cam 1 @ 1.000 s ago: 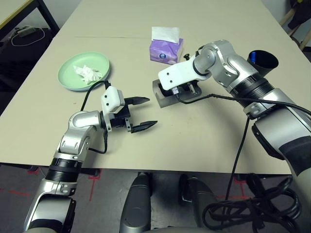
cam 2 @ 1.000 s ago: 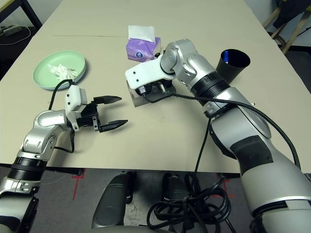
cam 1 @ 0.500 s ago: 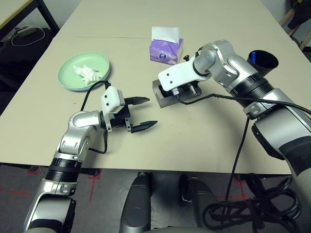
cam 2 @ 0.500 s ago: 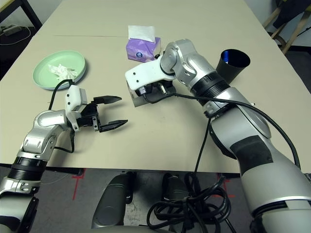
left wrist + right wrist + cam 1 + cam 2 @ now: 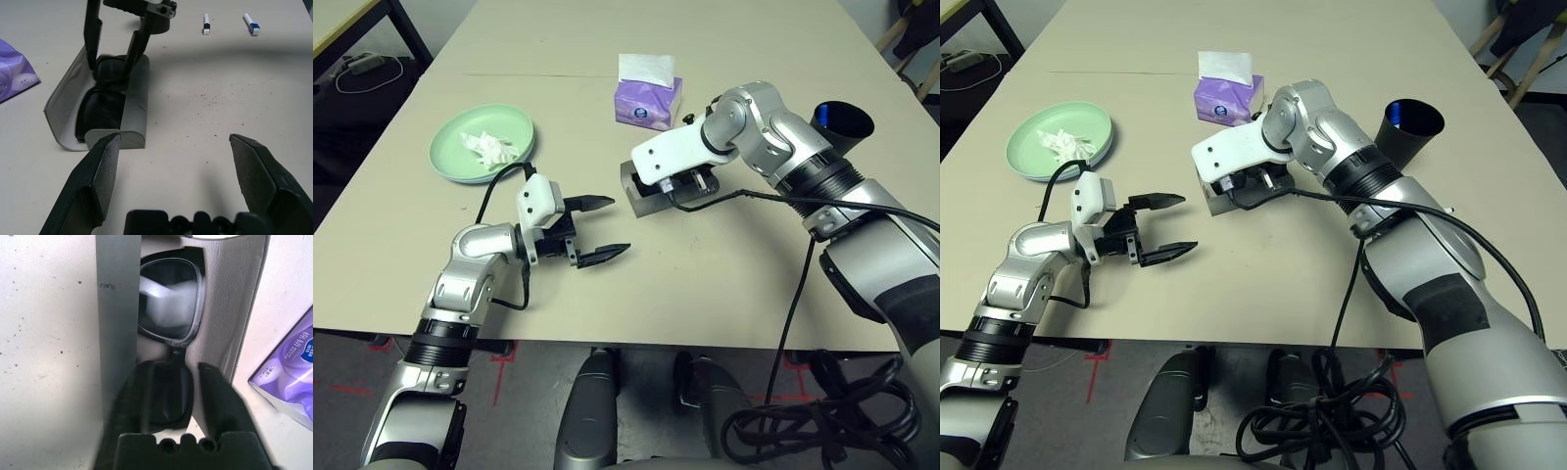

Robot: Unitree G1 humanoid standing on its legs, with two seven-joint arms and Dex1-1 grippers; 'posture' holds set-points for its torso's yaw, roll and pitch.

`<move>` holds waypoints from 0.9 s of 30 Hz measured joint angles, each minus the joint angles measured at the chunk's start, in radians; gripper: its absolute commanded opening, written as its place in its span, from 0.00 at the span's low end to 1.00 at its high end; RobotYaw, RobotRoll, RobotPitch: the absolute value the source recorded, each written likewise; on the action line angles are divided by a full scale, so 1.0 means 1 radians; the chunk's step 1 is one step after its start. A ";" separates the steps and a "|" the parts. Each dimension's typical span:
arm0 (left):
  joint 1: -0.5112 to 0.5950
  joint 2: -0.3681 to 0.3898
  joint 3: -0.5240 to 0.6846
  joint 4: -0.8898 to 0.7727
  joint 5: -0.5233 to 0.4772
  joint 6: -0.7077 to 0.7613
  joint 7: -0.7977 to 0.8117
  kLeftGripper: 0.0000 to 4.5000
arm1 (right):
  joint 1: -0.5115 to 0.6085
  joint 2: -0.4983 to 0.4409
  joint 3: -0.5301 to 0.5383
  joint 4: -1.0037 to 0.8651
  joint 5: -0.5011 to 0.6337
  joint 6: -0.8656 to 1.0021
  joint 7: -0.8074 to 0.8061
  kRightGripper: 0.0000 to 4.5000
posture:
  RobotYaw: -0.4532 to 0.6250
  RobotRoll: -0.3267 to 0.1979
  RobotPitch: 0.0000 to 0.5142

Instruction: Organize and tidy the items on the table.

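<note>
The grey glasses case [image 5: 643, 193] lies open mid-table with the black sunglasses [image 5: 168, 298] inside it. My right gripper [image 5: 171, 369] reaches down into the case. Its fingers [image 5: 92, 34] stand apart on either side of one lens, and a small gap shows beside it. My left gripper [image 5: 607, 227] hovers open and holds nothing, a little nearer than the case and to its left. A light-green plate [image 5: 450, 157] at the far left holds the crumpled white tissue [image 5: 489, 147]. The black blue-lined cup [image 5: 842, 122] stands at the right. Two short white sticks [image 5: 206, 24] lie to the right of the case.
A purple tissue box [image 5: 648, 98] stands just behind the case. The table [image 5: 705, 284] has bare surface in front of the case and between my arms. A black-legged side table [image 5: 352, 20] stands off the far left corner, and black cables hang by my right arm.
Almost nothing. My right wrist has shifted very slightly over the case. The left arm and the items on the table have stayed put.
</note>
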 measured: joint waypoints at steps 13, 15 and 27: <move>-0.044 -0.006 -0.001 0.045 0.001 -0.011 -0.002 1.00 | 0.030 -0.046 -0.064 -0.152 0.046 0.075 0.044 1.00 | 0.60 0.62 0.26; -0.053 -0.008 -0.001 0.080 0.001 -0.016 -0.004 1.00 | 0.096 -0.083 -0.138 -0.246 0.098 0.155 0.060 1.00 | 0.58 0.62 0.25; -0.121 -0.036 -0.009 0.168 0.001 -0.033 -0.027 1.00 | 0.502 -0.089 -0.439 -0.558 0.445 0.521 0.009 1.00 | 0.53 0.62 0.27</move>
